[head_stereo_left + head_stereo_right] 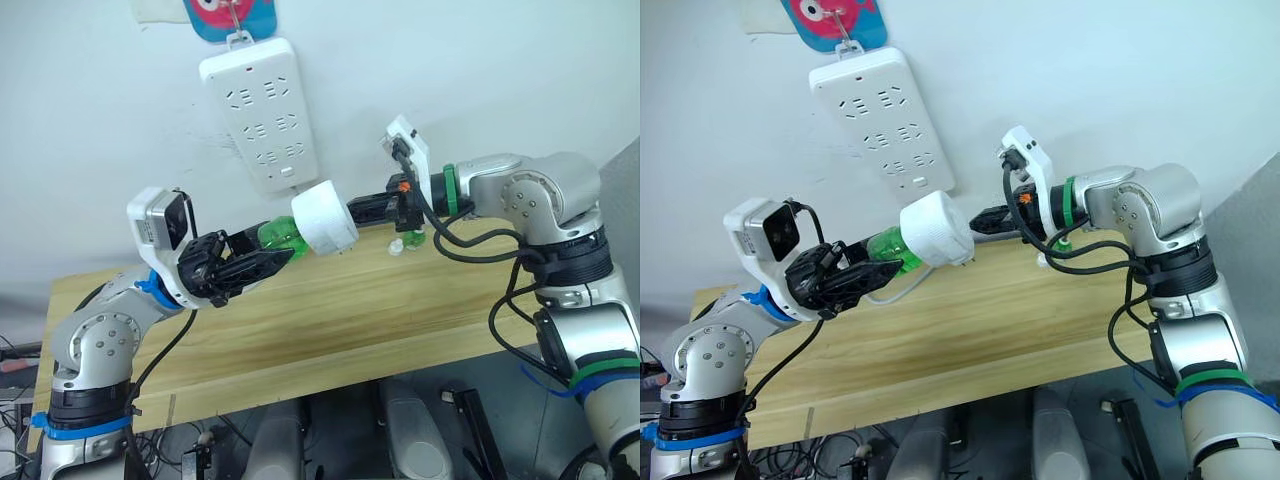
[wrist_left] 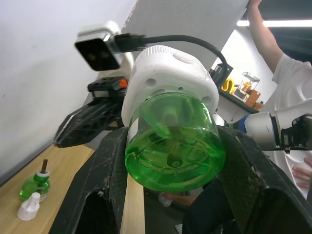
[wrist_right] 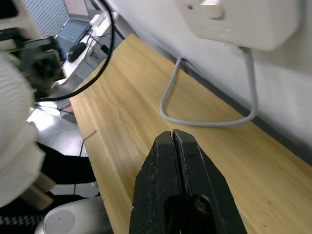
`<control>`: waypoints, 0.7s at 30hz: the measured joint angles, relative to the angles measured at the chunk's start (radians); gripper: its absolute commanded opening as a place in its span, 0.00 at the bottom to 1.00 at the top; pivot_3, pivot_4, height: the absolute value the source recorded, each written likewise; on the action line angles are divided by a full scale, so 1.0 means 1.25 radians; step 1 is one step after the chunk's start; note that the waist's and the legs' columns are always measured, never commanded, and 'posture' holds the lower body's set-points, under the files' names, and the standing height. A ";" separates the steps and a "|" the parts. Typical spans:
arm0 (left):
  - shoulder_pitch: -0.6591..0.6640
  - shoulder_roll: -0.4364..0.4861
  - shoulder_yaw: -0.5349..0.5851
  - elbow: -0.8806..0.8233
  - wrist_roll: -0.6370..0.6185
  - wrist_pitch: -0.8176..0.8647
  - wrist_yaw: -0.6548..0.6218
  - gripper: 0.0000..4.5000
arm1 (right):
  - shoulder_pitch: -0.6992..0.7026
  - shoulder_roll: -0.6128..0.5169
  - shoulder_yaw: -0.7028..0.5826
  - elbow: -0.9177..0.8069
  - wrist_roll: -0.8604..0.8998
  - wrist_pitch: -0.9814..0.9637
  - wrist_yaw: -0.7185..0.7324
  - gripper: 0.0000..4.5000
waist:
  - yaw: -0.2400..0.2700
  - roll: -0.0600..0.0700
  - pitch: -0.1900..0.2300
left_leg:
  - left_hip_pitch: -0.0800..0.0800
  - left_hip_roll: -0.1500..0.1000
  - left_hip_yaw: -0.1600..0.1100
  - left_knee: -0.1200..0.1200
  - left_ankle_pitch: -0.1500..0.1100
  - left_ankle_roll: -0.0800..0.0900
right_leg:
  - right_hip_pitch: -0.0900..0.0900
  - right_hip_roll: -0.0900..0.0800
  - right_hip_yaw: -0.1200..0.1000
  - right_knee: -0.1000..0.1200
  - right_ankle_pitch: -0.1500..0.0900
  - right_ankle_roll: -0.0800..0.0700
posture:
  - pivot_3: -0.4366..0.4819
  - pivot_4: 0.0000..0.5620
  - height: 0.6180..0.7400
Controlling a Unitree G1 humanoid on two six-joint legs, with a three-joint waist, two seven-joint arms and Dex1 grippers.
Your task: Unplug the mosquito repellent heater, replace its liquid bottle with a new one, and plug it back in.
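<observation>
Raised in the air above the long wooden table (image 1: 330,310), the small rounded white plastic mosquito repellent heater (image 1: 324,219) is seen between the two grippers, just below the long white multi-socket power strip (image 1: 262,112) hung on the pale wall. A clear green plastic liquid bottle (image 2: 173,142) is seated in the heater's underside, its base turned toward the left wrist camera; how much liquid it contains cannot be told. The bottle is pinched between the black fingers (image 2: 105,180) of the left gripper (image 1: 262,262). The right gripper (image 1: 368,209) is seen beside the heater, clear of it, its fingers (image 3: 183,190) pressed together with nothing between them. On the table a second small green bottle (image 2: 34,185) with a dark wick is stood upright, a small white cap (image 2: 28,209) laid just beside it. A grey cable (image 3: 204,117) is draped from the strip onto the table.
</observation>
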 measured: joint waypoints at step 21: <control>0.001 -0.002 -0.001 0.026 0.048 -0.040 -0.019 0.51 | 0.042 0.020 -0.046 -0.181 0.097 0.151 -0.053 0.00 | 0.001 0.000 0.010 | 0.000 0.000 0.000 0.000 0.000 0.000 | 0.000 -0.001 0.001 0.000 0.000 0.000 | 0.22 0.72 0.95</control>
